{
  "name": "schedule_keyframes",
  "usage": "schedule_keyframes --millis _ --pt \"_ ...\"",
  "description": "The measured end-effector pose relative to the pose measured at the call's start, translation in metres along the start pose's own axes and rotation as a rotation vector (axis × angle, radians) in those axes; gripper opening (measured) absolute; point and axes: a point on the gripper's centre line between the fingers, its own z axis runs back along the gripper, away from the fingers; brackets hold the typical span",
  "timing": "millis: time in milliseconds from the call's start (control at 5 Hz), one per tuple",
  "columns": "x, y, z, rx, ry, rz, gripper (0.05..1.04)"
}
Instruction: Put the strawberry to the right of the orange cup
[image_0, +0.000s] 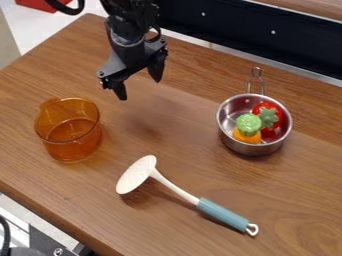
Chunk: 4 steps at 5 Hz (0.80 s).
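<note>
Hanging over the upper left part of the brown wooden table (300, 172), the black two-finger gripper (139, 86) points downward, its arm entering from the top edge. Jaws: plainly apart, one tip lower and further left in the view than the other.

Strawberry: the red toy strawberry with a green leafy cap (269, 118) sits inside the small round silver metal pot (244, 148), on the right side of the pot's interior. Just beside it, in the same pot, is an orange toy piece with a rounded light-green top (248, 129). The pot rests on the table, its looped wire handle directed toward the top edge of the view.

Cup: the translucent orange cup (69, 132) stands upright near the table's left side, its opening facing up. The pot with the strawberry lies well apart from it, to its right in the view.

Utensil: a white ladle with a teal grip (190, 195) lies between cup and pot, nearer the lower edge of the view. Its oval head is toward the cup, and its grip runs to the lower right, ending in a white hanging loop.

Surroundings: a dark panel (247, 31) runs behind the table at upper right; a red object (37, 4) is partly visible at the top left.
</note>
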Motion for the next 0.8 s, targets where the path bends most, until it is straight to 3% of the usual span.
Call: schedule_keyframes --millis 200,400,600,800 --pt "-0.006 0.005 -0.007 0.026 0.025 -0.003 0.997" --pt "-0.025 -0.001 -0.002 0.051 0.092 -0.098 0.997" --pt "-0.036 -0.013 0.007 0.043 0.127 -0.163 0.997" --pt "-0.044 -0.033 0.027 -0.002 0.166 -0.249 0.997"
